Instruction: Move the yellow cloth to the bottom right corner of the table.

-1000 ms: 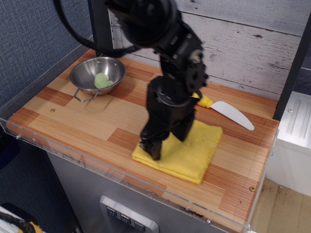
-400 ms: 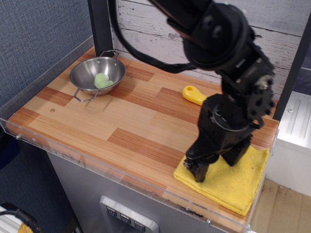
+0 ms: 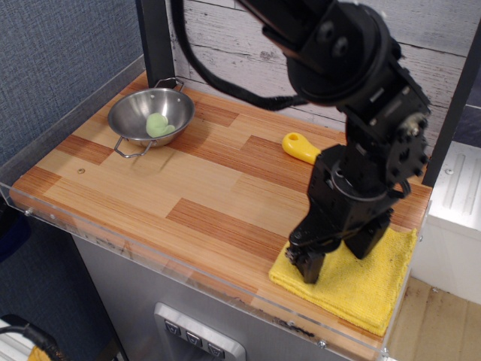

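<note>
The yellow cloth (image 3: pixel 362 283) lies flat at the near right corner of the striped wood table (image 3: pixel 188 192), its edges close to the clear rim. My gripper (image 3: pixel 307 265) points down onto the cloth's left near edge. Its fingers are wide open and rest on the fabric there. The black arm covers the cloth's far left part.
A steel bowl (image 3: pixel 150 115) holding a green object (image 3: pixel 157 124) stands at the far left. A knife's yellow handle (image 3: pixel 301 147) shows at the back, its blade hidden behind the arm. A clear acrylic rim (image 3: pixel 150 252) runs along the front edge. A white panel (image 3: pixel 455 195) stands to the right.
The gripper dragged the yellow cloth from the middle front of the table to the near right corner. Since 0.4 s ago both have barely moved.
</note>
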`<state>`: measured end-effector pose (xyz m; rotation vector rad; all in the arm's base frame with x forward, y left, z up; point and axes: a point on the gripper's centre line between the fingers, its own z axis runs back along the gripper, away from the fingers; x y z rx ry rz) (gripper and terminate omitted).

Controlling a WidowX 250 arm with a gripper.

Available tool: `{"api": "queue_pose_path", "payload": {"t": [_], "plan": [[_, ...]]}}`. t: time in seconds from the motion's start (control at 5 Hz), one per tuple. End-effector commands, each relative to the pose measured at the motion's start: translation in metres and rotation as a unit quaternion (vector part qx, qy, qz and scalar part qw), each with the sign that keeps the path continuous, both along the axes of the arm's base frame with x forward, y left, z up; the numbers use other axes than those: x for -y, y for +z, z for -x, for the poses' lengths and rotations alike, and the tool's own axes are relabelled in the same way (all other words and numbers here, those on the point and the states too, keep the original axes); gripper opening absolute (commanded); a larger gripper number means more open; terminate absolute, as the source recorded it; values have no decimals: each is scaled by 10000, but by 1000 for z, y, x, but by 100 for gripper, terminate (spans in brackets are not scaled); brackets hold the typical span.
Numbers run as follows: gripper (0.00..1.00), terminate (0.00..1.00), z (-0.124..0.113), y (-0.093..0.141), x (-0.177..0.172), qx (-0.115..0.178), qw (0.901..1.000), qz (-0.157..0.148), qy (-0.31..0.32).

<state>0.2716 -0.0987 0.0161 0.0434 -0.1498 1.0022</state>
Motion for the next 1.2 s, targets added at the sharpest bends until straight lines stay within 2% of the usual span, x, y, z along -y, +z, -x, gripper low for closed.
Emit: {"api": "queue_pose_path", "payload": {"t": [0.0, 0.2, 0.4, 0.8, 1.0], "plan": [[100, 0, -24, 54, -17, 645, 9968, 121, 450], [100, 0, -30, 70, -19, 736, 9956, 140, 559], [100, 0, -28, 96, -23, 952, 9935, 98, 620], [100, 0, -28, 96, -23, 952, 9935, 98, 620], [100, 100, -28, 96, -23, 952, 9935, 98, 620]]}}
